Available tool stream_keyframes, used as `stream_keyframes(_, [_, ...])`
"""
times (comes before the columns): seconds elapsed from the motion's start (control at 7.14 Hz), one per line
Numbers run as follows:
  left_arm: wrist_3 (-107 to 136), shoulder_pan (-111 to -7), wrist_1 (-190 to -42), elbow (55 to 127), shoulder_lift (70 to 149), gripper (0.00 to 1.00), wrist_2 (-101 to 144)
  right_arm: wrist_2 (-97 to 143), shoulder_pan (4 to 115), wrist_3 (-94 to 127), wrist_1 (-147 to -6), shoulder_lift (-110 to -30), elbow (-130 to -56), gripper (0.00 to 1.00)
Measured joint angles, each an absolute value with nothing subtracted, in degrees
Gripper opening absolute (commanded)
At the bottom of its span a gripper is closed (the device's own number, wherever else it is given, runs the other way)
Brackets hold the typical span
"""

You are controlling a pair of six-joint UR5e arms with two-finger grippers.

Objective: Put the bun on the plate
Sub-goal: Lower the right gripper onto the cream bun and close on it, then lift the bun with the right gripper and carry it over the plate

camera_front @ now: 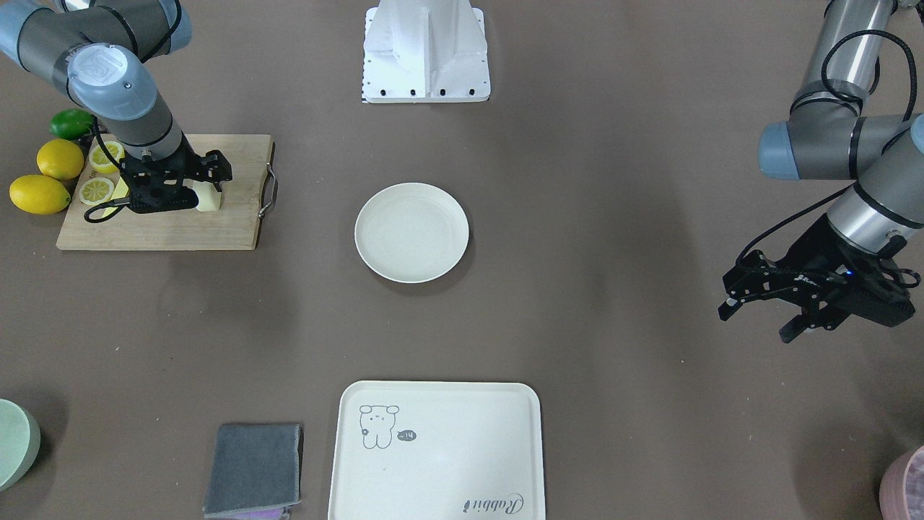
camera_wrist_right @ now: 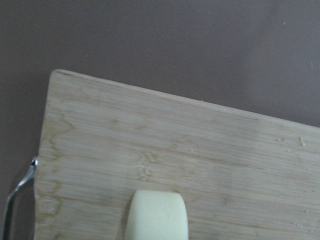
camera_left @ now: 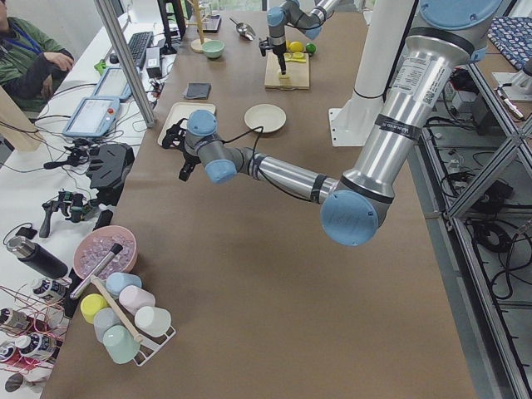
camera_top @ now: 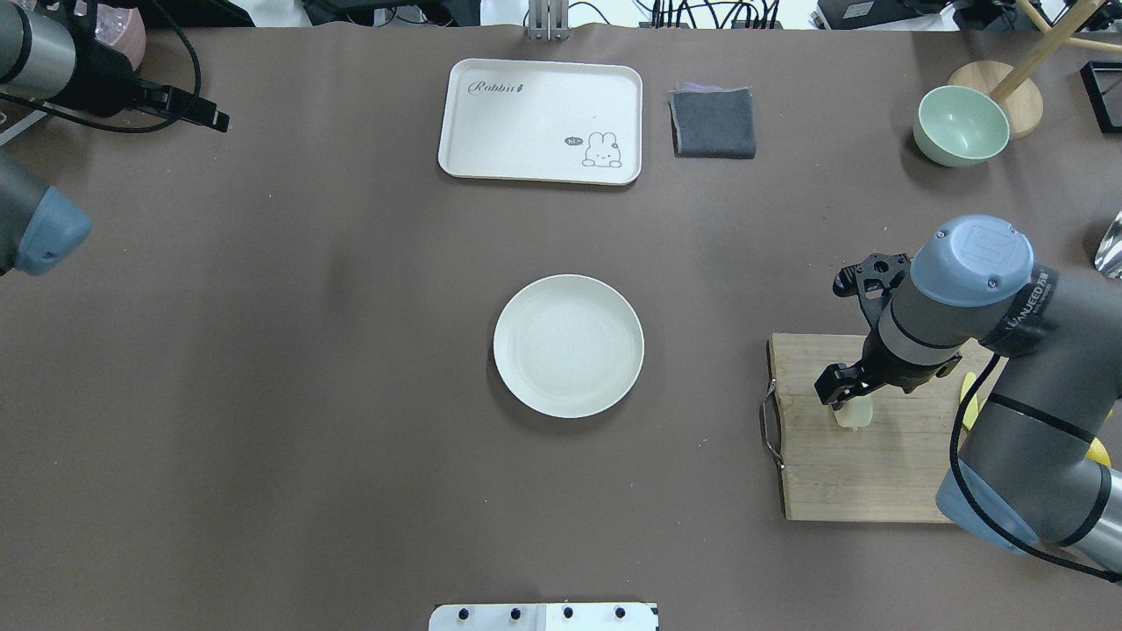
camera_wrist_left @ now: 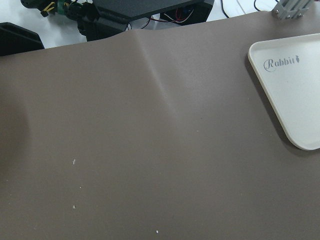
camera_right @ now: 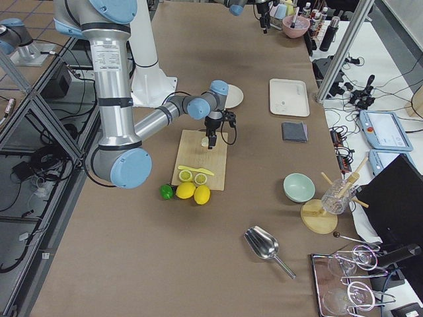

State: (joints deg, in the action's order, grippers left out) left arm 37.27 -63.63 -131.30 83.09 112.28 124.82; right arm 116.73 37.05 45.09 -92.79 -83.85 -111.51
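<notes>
Right pincer (camera_front: 201, 193) is down at the bun (camera_wrist_right: 157, 215) on the cutting board (camera_front: 166, 231), can't tell if it's clamped. Left pincer (camera_front: 756, 323) hangs released, far from the plate (camera_front: 411, 231).

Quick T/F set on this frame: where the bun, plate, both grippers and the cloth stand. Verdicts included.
1. The bun lies on the plate. False: it sits on the cutting board; the plate is empty.
2. The right gripper is down at the bun. True.
3. The left gripper holds something. False: it is open and empty.
4. The grey cloth lies beside the tray, not on it. True.
</notes>
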Motion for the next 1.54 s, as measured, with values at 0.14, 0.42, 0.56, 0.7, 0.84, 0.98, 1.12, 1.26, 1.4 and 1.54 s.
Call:
stream_keyframes(0.14, [37.3, -63.6, -131.3, 83.1, 112.3, 0.98, 124.6, 116.5, 36.6, 45.1, -92.7, -83.7, -111.4, 0.69])
stream_keyframes(0.42, [37.5, -63.4, -132.5, 83.1, 112.0, 0.98, 124.6, 116.3, 36.1, 45.3, -92.7, -83.5, -111.4, 0.15])
stream_keyframes(0.56, [37.6, -63.4, -133.4, 83.1, 111.6, 0.98, 124.5, 116.3, 36.1, 45.4, -92.7, -83.5, -111.4, 0.00])
stream_keyframes(0.7, [37.7, -63.4, -134.1, 83.0, 111.3, 0.98, 124.5, 116.3, 36.0, 45.4, -92.7, -83.4, -111.5, 0.00])
stream_keyframes(0.84, [37.6, -63.4, -134.3, 82.9, 111.2, 0.98, 124.5, 116.3, 35.9, 45.4, -92.7, -83.2, -111.7, 0.00])
stream_keyframes(0.98, [37.5, -63.4, -134.4, 82.9, 111.2, 0.98, 124.6, 116.2, 35.8, 45.3, -92.6, -82.9, -112.3, 0.00])
stream_keyframes(1.12, [37.5, -63.3, -134.4, 82.8, 111.3, 0.98, 124.6, 116.0, 36.4, 45.2, -92.7, -82.6, -113.2, 0.00])
stream_keyframes(1.26, [37.5, -63.2, -134.4, 82.7, 111.5, 0.98, 124.6, 115.9, 37.8, 45.0, -92.7, -81.7, -114.1, 0.00])
stream_keyframes(1.4, [37.5, -62.5, -134.3, 82.5, 111.8, 0.98, 124.7, 115.8, 39.7, 44.9, -92.7, -79.8, -114.7, 0.00])
stream_keyframes(1.54, [37.6, -61.3, -134.4, 82.4, 112.0, 0.98, 124.6, 115.8, 41.5, 45.1, -92.8, -76.6, -114.5, 0.00])
